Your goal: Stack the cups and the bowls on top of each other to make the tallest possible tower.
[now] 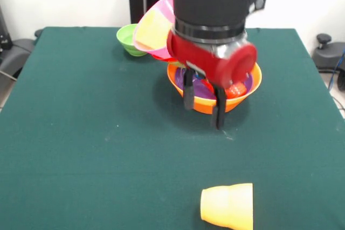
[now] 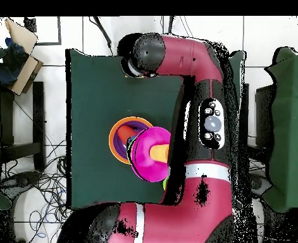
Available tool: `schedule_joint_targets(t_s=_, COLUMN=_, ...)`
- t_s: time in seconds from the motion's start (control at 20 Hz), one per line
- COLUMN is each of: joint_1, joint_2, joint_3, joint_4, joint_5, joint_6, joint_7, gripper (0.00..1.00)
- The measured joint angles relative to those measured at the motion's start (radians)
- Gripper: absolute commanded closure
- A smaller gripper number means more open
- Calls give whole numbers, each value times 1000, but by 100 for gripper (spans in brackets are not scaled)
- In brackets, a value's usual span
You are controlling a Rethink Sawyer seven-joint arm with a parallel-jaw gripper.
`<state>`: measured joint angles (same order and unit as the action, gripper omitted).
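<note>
Taking the large orange bowl (image 1: 253, 87) as the landmark, the front view reads as follows. Up and to its left, a green bowl (image 1: 127, 39) sits upright on the green tabletop (image 1: 81, 133). Just beside that, between the green bowl and the orange one, a large pink bowl (image 1: 161, 17) is tipped steeply on its side with its mouth turned toward the camera, and a yellow cup (image 1: 152, 29) lies nested inside it. The pink bowl's lower edge rests against the orange bowl's far left rim, where a sliver of red-orange plastic also shows.

The orange bowl itself stands upright and holds a shallow purple bowl (image 1: 202, 87), with a red-orange piece (image 1: 236, 90) lying in it on the right side.

The tool (image 1: 204, 106) hangs directly in front of the orange bowl, its two dark fingers (image 1: 188, 92) parted and pointing down, holding nothing; one finger crosses the bowl's near wall in the picture.

Well in front of the orange bowl and slightly right, near the tabletop's edge, a paler yellow cup (image 1: 229, 204) lies on its side, apart from everything else.

From overhead, the pink bowl (image 2: 150, 155) overlaps the orange bowl (image 2: 116, 136).
</note>
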<state>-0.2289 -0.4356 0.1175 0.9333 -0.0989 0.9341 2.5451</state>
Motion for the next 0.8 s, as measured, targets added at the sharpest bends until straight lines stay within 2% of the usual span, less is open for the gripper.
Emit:
schedule_joint_targets(t_s=0.55, joint_1=43, joint_2=128, joint_3=2, joint_4=-121, joint_5=-7, joint_6=0, joint_7=0, gripper=0)
schedule_joint_targets(t_s=0.8, joint_1=74, joint_2=197, joint_3=2, joint_4=-211, joint_5=-11, joint_6=0, joint_7=0, gripper=0)
